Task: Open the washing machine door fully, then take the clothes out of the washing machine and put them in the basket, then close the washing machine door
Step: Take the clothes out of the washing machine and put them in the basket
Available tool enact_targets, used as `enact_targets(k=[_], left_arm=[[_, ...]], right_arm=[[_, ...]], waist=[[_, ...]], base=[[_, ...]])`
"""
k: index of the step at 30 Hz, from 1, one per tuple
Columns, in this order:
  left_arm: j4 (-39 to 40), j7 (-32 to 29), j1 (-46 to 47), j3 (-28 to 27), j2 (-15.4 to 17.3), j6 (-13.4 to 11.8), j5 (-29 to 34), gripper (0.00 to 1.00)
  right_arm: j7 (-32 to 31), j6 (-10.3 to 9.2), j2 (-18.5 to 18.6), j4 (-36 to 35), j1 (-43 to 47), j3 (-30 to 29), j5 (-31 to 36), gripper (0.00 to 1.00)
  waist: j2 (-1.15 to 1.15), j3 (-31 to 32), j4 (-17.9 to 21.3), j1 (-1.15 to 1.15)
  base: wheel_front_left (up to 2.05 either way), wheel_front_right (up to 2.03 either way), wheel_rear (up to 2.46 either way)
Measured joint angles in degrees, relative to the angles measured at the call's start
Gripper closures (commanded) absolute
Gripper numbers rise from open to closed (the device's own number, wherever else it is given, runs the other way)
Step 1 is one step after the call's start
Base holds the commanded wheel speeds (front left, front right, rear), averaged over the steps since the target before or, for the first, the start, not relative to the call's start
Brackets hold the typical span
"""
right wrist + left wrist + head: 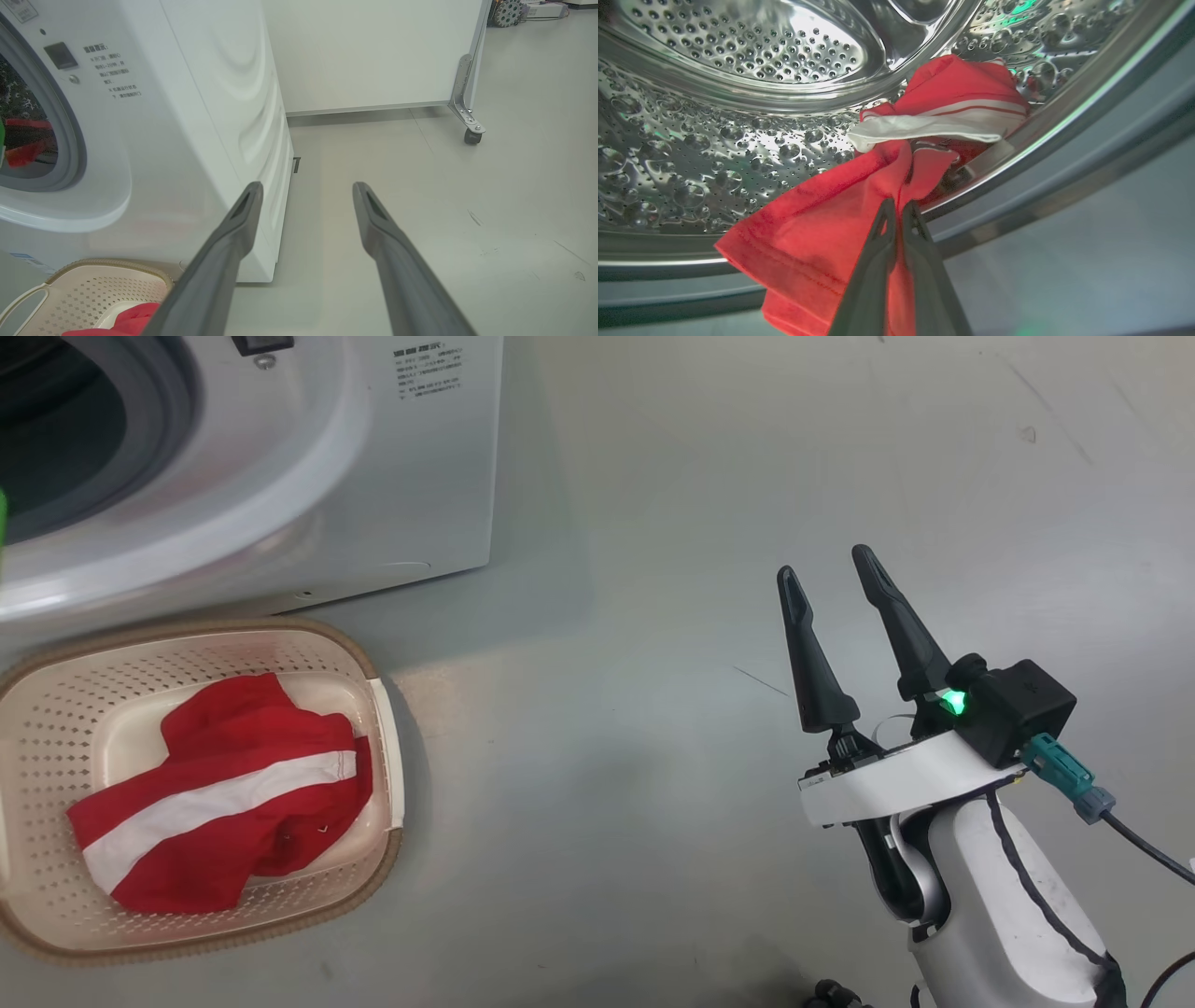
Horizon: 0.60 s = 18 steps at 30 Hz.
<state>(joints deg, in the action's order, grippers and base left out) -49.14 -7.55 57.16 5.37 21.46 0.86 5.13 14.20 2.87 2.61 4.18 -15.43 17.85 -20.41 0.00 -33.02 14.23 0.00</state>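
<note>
Now, at the washing machine [411,476]: left gripper [899,205] inside the round mouth, fingers pressed together, pinching a fold of red garment [817,238]. Cloth bunched at the pinch, hem draped outward over the lip of the drum [738,51]. Upper part of it, with a white band and thin red stripes, lying further in against the perforated steel wall. Green glow reflected on the steel.

Right gripper [825,564] well clear of the machine, out past the front corner with the small printed text, above bare floor [653,523]. Fingers spread wide, nothing between them. Green lamp lit at the wrist.

Basket [56,728] on the floor directly in front of the machine, just below the opening. Second garment [224,793] inside it, red with one broad white stripe, crumpled, covering most of the bottom. Edge of it also seen from the right wrist, low beside the machine's front.

From the right wrist, a glimpse of red cloth within the grey gasket [77,144] ring. Beyond the machine's side panel: white partition [373,46] on a castor [471,136], standing apart from the machine.
</note>
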Motion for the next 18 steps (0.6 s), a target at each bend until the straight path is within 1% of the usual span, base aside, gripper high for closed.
enact_targets(k=[8,12,18], left_arm=[[-2.38,4.13,-3.93,0.8,-4.02,0.04,-0.6,1.0],[-2.96,6.54,-5.86,1.59,-5.58,1.03,-0.91,1.0],[-3.72,10.48,-9.68,2.36,-7.91,1.74,-2.11,1.0]], right_arm=[[0.01,0.07,0.02,1.34,0.42,-0.4,0.9,0.0],[0.01,0.07,0.03,2.0,1.02,-0.9,1.4,0.0],[0.07,0.09,0.07,3.05,2.38,-1.34,2.0,0.0]], waist=[[0.0,3.84,-2.07,0.0],[0.0,5.88,-3.21,0.0],[0.0,9.22,-5.02,0.0]], base=[[0.0,0.0,0.0],[0.0,0.0,0.0],[0.0,0.0,0.0]])
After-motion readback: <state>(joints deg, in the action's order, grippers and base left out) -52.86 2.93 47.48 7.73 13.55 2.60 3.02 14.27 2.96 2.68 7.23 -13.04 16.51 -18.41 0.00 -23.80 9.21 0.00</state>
